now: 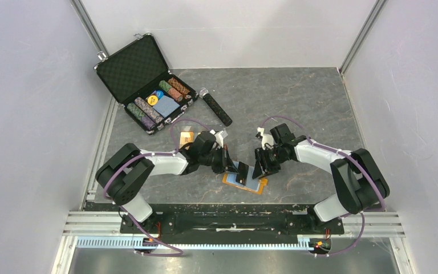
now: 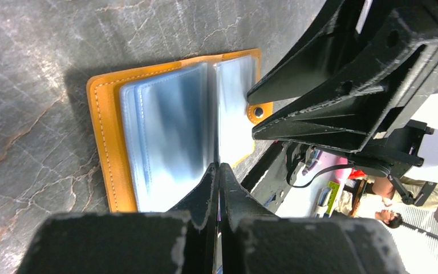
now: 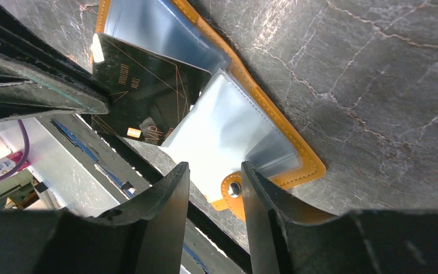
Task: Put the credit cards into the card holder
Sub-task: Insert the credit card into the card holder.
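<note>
The orange card holder (image 1: 260,186) lies open on the table between the arms, its clear blue sleeves (image 2: 165,125) facing up. My left gripper (image 2: 218,166) is shut on a black credit card (image 3: 148,94), which it holds tilted. The card's lower corner rests at the mouth of a sleeve (image 3: 228,125). My right gripper (image 3: 214,171) is open just above the holder's snap tab (image 3: 232,188), with nothing between its fingers. In the top view both grippers meet over the holder, the left (image 1: 234,167) and the right (image 1: 260,170). A gold-tan card (image 1: 186,137) lies on the table behind the left arm.
A big black foam-lined case (image 1: 142,80) with poker chips stands open at the back left. A black cylinder (image 1: 218,108) with a silver end lies next to it. The table's near edge and the arm bases are just in front of the holder.
</note>
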Motion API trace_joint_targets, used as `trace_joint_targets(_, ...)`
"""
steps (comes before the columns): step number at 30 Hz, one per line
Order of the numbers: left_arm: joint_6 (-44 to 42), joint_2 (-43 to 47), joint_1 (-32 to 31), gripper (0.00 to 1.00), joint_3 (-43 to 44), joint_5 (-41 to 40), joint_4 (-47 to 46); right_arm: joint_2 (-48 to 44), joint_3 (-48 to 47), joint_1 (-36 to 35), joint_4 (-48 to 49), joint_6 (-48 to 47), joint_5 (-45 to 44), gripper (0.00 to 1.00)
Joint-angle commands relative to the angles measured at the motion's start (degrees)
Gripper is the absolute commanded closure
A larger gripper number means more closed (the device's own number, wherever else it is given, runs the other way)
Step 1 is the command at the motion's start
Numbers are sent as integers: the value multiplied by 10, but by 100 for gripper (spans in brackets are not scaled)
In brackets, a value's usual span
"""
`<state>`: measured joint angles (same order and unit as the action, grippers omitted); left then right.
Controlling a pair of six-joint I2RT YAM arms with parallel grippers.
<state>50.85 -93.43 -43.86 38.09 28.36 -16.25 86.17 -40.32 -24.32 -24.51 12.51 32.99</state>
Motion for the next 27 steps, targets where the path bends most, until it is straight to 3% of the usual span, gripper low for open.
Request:
trace_joint_targets(1, 30, 18, -4, 98, -4, -18, 18, -23, -19, -1, 5, -3, -33, 55)
trace_joint_targets(8, 29, 25, -5, 98, -3, -31, 39, -60, -17, 1, 6, 10, -67, 38)
trace_joint_targets(14, 27, 3, -12, 98, 10, -14, 29, -91, -3, 18, -10, 23, -113, 29)
trace_joint_targets(27, 8, -16, -23, 98, 32, -1, 19, -72, 41, 55, -28, 26, -89, 39)
